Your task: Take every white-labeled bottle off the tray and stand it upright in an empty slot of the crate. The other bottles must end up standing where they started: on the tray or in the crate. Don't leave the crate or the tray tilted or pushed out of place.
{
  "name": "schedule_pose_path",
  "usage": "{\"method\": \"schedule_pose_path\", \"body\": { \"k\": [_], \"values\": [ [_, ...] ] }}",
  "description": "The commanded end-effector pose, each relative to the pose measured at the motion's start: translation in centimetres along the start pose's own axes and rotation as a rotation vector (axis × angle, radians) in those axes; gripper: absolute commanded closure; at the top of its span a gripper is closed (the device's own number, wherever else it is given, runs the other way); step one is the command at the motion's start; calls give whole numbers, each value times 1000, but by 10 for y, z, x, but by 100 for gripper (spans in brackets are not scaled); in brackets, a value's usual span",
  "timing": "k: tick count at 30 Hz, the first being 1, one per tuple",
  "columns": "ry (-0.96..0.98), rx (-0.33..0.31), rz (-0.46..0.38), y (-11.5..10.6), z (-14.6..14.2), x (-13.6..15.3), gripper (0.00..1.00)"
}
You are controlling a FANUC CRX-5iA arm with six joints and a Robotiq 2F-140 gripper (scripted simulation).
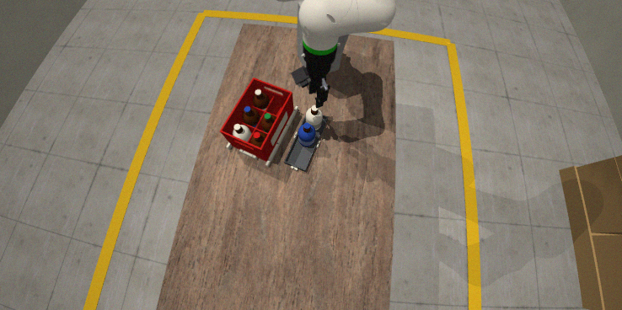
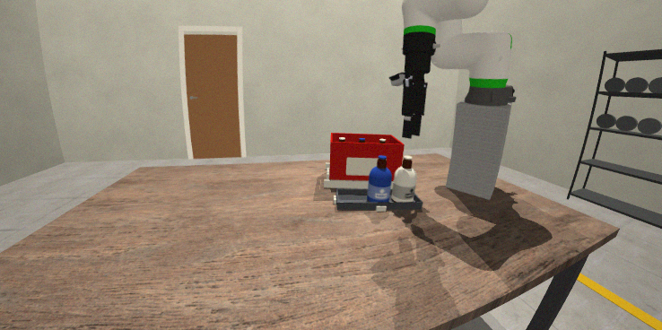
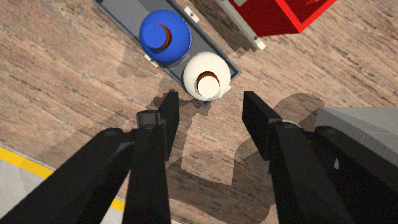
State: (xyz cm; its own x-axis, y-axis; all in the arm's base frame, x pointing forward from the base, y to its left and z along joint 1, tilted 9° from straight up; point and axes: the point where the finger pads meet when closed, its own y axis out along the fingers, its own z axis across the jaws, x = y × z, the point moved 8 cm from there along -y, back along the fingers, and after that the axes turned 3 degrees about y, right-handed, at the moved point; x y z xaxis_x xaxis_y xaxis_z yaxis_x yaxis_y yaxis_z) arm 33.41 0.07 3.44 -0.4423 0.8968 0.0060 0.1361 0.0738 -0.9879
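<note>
My gripper [image 1: 319, 99] [image 2: 411, 135] [image 3: 210, 105] points down, part open and empty, above and slightly behind the white bottle [image 1: 313, 118] [image 2: 404, 184] [image 3: 206, 65]. That bottle stands at the tray's robot-side end; its pale label shows in the exterior view. A blue bottle [image 1: 306, 135] [image 2: 379, 184] [image 3: 170, 47] with a light blue label stands beside it. The tray [image 1: 297, 157] [image 2: 356, 205] lies flat. The red crate [image 1: 288, 103] [image 2: 337, 156] [image 3: 272, 25] stands level. Its back slot on the tray side looks empty; the other slots hold bottles.
The crate holds a white bottle [image 1: 240, 133] and brown ones with a white cap [image 1: 260, 99], blue cap [image 1: 251, 116], green cap [image 1: 267, 122] and red cap [image 1: 257, 138]. A narrow gap separates crate and tray. The grey pedestal [image 2: 479, 151] [image 3: 370, 122] stands behind.
</note>
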Motion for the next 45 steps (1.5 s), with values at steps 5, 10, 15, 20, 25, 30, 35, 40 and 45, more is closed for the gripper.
{"method": "schedule_pose_path", "body": {
  "k": [5,10,15,20,25,30,35,40,45],
  "values": [
    [0,-1,1,0,0,0,56],
    [0,-1,1,0,0,0,56],
    [0,-1,1,0,0,0,56],
    [0,-1,1,0,0,0,56],
    [0,-1,1,0,0,0,56],
    [0,-1,1,0,0,0,56],
    [0,-1,1,0,0,0,56],
    [0,-1,1,3,0,0,56],
    [0,-1,1,7,0,0,56]
  ]
}}
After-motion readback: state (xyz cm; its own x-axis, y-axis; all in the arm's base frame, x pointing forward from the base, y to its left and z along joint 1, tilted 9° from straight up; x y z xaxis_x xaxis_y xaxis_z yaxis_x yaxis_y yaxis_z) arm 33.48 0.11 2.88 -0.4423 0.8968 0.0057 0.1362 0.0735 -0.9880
